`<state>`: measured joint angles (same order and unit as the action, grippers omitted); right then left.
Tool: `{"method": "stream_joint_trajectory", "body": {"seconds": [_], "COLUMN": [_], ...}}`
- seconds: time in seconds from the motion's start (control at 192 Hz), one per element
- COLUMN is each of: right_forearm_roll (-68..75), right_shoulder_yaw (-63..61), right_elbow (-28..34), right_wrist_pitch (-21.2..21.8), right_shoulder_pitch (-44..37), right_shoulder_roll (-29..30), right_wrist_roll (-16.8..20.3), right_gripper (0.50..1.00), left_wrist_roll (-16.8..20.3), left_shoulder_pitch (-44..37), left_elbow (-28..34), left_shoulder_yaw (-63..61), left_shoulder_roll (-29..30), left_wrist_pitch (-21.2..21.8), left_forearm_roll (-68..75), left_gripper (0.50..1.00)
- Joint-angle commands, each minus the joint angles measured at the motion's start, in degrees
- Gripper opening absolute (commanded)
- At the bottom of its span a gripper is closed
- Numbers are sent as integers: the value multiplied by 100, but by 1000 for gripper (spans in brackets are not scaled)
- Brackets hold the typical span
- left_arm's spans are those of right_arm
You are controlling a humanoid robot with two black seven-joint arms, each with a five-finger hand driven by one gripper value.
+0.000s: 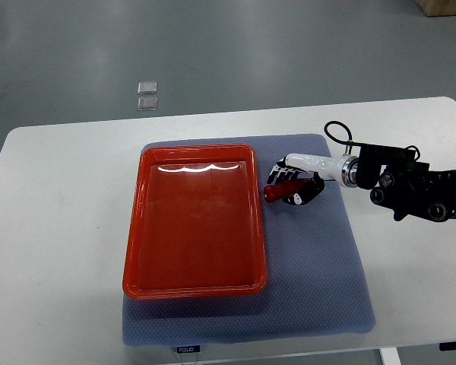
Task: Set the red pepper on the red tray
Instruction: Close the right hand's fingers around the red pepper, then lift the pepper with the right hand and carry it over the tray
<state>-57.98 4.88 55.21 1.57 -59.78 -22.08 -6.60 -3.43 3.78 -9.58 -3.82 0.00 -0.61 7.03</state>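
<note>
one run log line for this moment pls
right robot hand: shut on red pepper | pepper: over blue mat, just right of red tray | tray: empty | left: not in view

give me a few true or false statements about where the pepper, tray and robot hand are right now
1. The right robot hand is closed around the red pepper. True.
2. The red pepper already lies inside the red tray. False: it is in the hand, just right of the tray, over the blue mat.
3. The red tray holds nothing. True.
4. The tray sits directly on the white table. False: it rests on the blue mat.
5. The left arm is reaching over the tray. False: no left arm is in view.
</note>
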Motion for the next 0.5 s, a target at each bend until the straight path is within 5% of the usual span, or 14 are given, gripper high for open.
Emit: {"method": "stream_joint_trajectory", "body": {"seconds": [0.0, 0.496], "right_forearm_roll": [-29, -3], "right_shoulder_yaw": [101, 75], "right_elbow": [-2, 244], "right_wrist_pitch": [-52, -8], "right_shoulder_pitch": [-7, -578], "right_shoulder_roll": [11, -569], "right_wrist_roll": [10, 10], "right_gripper": [517, 500], "left_wrist_roll": [0, 0], "left_shoulder_pitch": [0, 0], "left_elbow": [0, 8], "left_shoulder_yaw": [4, 4], "left_shoulder_roll": [0, 0], "left_wrist_pitch": [0, 0], "left_forearm_roll": [0, 0], "left_gripper": [1000, 1000]}}
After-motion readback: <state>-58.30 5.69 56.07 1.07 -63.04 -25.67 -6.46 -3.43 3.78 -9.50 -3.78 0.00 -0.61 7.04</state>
